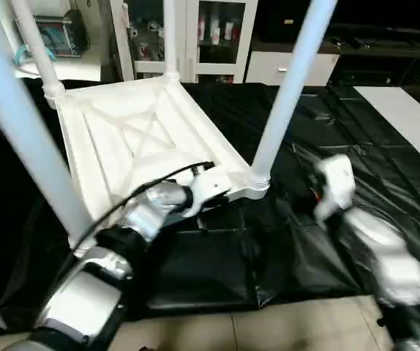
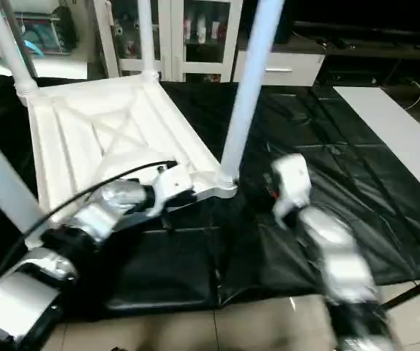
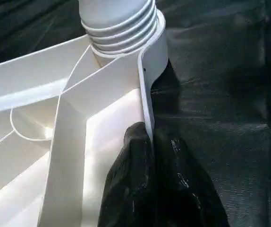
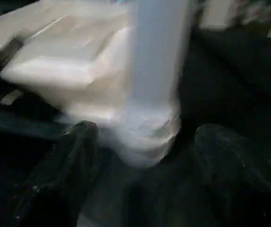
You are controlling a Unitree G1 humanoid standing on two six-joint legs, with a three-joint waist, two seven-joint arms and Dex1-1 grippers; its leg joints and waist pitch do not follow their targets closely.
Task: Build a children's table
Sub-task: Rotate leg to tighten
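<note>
surface: black-draped work table [image 1: 356, 168]
tabletop [image 1: 115, 146]: upside down, legs up
left gripper [image 3: 149, 165]: pinched on tabletop rim
right gripper [image 4: 140, 161]: fingers spread beside leg [image 1: 290, 88]
tip: hold rim firm, seat leg straight

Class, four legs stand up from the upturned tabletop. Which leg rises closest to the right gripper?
The leg at the near corner on the robot's right. The right gripper has its open fingers pointing toward its base; the other three stand further left or back.

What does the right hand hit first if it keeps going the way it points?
Probably the ribbed base of the white tapered plastic leg in its corner socket: it sits ahead of the open right hand's black fingers. Depth is unclear.
</note>
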